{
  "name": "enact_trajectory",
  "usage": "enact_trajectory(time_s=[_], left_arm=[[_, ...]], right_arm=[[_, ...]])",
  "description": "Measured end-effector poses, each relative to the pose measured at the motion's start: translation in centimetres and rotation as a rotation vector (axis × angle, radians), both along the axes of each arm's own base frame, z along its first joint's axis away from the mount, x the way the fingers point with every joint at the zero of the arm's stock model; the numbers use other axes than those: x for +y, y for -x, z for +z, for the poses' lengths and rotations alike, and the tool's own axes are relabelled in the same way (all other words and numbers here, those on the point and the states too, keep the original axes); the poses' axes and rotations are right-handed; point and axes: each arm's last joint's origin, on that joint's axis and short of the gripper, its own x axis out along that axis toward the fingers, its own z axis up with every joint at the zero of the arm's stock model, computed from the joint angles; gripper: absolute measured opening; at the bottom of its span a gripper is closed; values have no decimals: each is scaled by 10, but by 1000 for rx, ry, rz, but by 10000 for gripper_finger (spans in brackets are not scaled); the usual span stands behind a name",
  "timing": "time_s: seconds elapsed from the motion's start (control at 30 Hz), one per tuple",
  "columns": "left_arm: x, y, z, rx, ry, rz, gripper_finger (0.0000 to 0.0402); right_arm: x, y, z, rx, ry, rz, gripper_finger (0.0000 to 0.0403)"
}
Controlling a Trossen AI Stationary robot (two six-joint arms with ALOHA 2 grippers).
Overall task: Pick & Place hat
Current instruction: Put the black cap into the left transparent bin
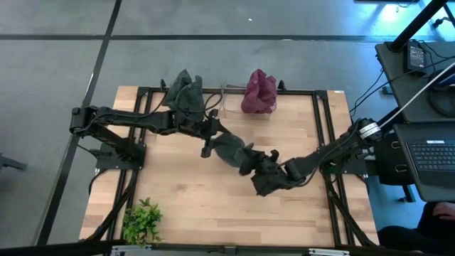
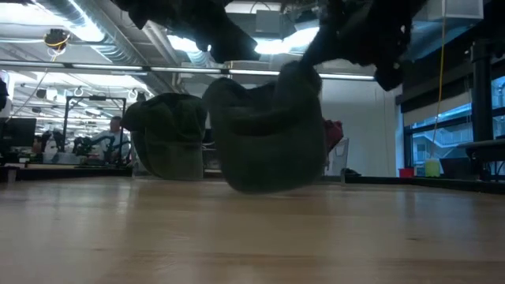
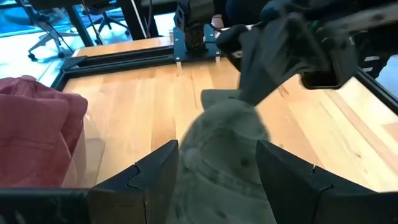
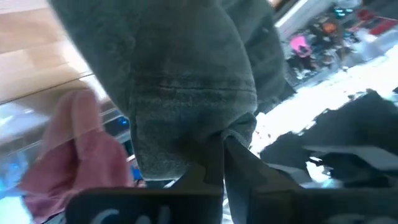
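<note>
Nearest you, your left hand (image 3: 214, 180) stands spread around the crown of the dark grey-green fabric hat (image 1: 231, 148), while your right hand (image 4: 217, 163) is pressed together, pinching its edge. The hat hangs stretched between them over mid-bench (image 1: 185, 206), long axis running diagonally from arm to arm.

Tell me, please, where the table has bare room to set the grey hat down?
Bare wood lies between the plant and the grey hat, along the table front. The back edge is crowded: green hat, maroon hat.
</note>
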Motion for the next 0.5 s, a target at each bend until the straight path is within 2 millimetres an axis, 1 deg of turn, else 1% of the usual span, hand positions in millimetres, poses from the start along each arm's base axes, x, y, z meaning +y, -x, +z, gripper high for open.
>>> enact_trajectory(time_s=[0.23, 0.4, 0.5], left_arm=[[-1, 0, 0, -2, 21, -33, 212], [-2, 3, -6, 70, 46, -34, 212], [-1, 2, -9, 84, 56, -11, 212]], right_arm=[[5, -9, 11, -60, 22, 62, 0], [6, -11, 14, -86, 11, 69, 0], [6, -12, 14, -94, 8, 70, 0]])
